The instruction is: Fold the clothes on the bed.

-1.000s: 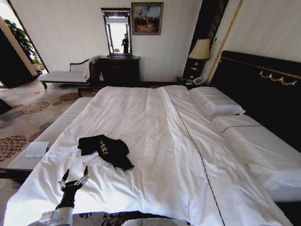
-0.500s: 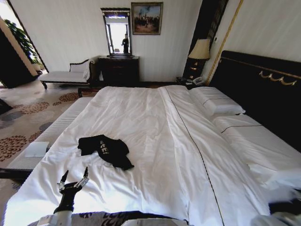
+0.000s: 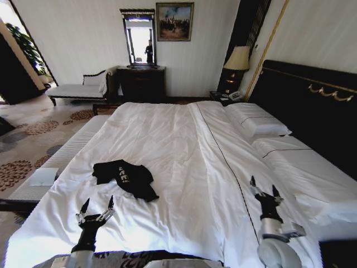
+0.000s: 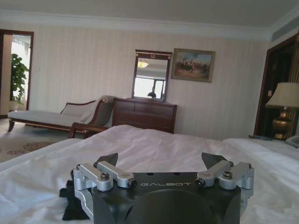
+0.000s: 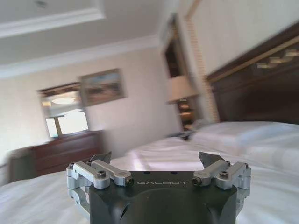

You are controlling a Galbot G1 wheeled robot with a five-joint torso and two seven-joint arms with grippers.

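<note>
- Since the earlier picture the right claw (image 3: 263, 187) has risen into the head view over the near right side of the bed (image 3: 184, 145); the left claw (image 3: 96, 208) has edged slightly forward.
- Both claws hover released, fingers spread, grasping nothing.
- Beyond the left claw, the black T-shirt (image 3: 125, 177) lies crumpled on the white duvet (image 3: 167, 218), untouched.
- Farther off stand the pillows (image 3: 257, 121) and dark headboard (image 3: 312, 106).

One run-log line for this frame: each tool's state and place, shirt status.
left tool: open, above near bed edge, short of T-shirt | right tool: open, raised over right side of bed | T-shirt: crumpled, unfolded, untouched
</note>
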